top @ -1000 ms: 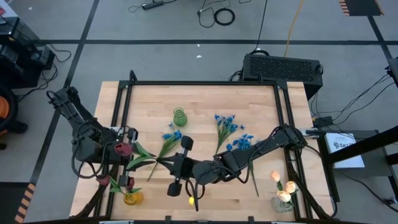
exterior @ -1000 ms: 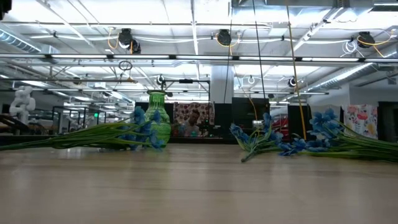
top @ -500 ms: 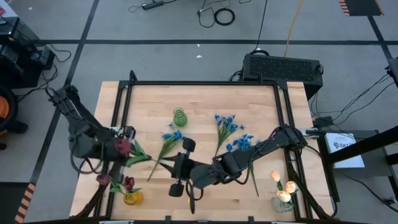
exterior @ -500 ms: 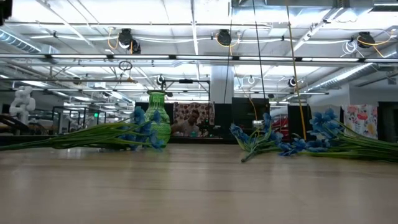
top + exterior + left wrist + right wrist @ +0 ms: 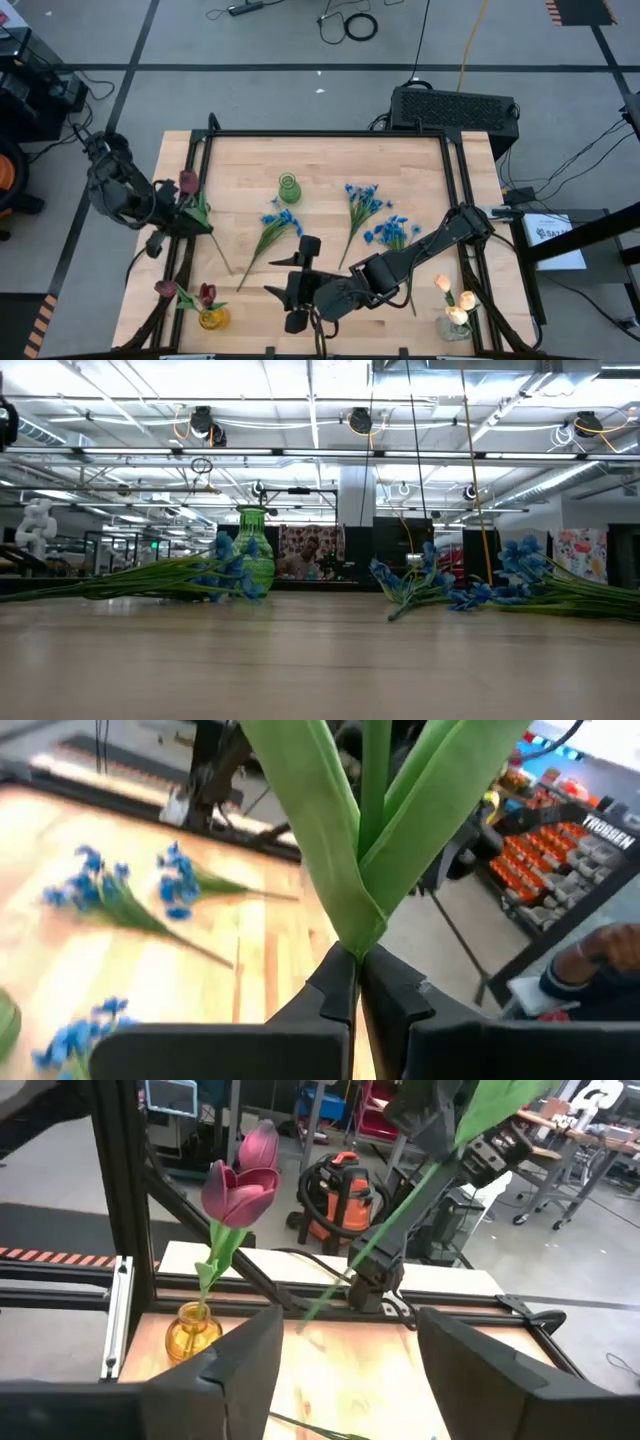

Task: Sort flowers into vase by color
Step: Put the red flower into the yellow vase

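My left gripper (image 5: 170,210), at the table's left edge, is shut on a dark red tulip (image 5: 187,183); its long green stem (image 5: 222,255) slants away toward the table's middle. My right gripper (image 5: 288,287) stands open near the front edge, with nothing between its fingers (image 5: 250,1355). An amber vase (image 5: 210,319) at the front left holds two red tulips (image 5: 240,1185). A green vase (image 5: 289,186) stands at the far middle. Blue flowers (image 5: 279,220) (image 5: 362,196) lie flat on the table. A clear vase (image 5: 455,326) at the front right holds cream tulips (image 5: 443,285). My left gripper pinches the tulip's stem at the base of its leaves (image 5: 358,938) between its two fingers (image 5: 335,988), coming roughly level from the table's left. The leaves fan out beyond the fingertips. The tulip is tilted, blossom toward the far edge, stem's free end (image 5: 229,269) toward the near right.
A black frame (image 5: 330,133) borders the wooden table. More blue flowers (image 5: 390,230) lie right of centre, beside my right arm (image 5: 430,240). Bare wood shows between the amber vase and my right gripper.
My left gripper has shut on the tulip, rolled, and carried it toward the table's far left; the blossom now points toward the far edge. My right gripper has let go of the stem's end and drawn back a little toward the near edge.
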You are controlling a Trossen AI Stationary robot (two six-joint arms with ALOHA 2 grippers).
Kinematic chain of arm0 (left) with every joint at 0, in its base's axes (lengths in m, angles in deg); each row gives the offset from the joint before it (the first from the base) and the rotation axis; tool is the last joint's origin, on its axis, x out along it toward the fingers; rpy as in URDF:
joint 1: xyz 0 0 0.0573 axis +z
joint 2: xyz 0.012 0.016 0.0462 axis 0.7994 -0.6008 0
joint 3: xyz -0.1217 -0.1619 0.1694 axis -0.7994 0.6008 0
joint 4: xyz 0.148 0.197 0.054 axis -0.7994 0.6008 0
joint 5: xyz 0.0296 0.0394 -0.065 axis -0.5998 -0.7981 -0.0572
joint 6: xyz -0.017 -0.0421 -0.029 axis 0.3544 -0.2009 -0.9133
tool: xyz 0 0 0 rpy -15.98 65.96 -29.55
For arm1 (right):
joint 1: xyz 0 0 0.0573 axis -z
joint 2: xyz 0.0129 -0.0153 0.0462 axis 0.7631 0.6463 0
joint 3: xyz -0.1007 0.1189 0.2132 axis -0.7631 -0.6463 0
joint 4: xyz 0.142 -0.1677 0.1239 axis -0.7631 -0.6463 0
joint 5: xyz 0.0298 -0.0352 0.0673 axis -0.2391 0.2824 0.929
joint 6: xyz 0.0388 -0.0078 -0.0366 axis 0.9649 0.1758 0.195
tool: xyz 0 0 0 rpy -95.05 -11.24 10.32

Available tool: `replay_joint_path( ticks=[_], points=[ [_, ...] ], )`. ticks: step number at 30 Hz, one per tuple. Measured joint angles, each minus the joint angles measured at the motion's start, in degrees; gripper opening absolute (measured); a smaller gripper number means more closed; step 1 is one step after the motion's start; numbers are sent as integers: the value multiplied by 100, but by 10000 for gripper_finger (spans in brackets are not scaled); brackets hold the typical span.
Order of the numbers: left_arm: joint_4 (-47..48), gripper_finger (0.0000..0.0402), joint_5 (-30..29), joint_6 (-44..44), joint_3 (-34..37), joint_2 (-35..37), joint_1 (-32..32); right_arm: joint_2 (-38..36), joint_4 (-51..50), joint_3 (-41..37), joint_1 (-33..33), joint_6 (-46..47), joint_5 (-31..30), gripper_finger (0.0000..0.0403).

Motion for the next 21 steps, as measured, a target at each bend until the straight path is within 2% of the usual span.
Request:
replay_joint_path(
  ticks=[8, 16, 21],
  points=[
    [579, 13, 930, -846, 0, -171, -220, -4, -312, 0, 0, 119, 6, 225],
    [378, 13, 995, -1186, 0, -393, -714, -7, -444, -4, 0, 314, 11, 224],
    [391, 13, 604, -1338, 0, -587, -1019, -9, -452, -4, 0, 314, 12, 224]
  ],
)
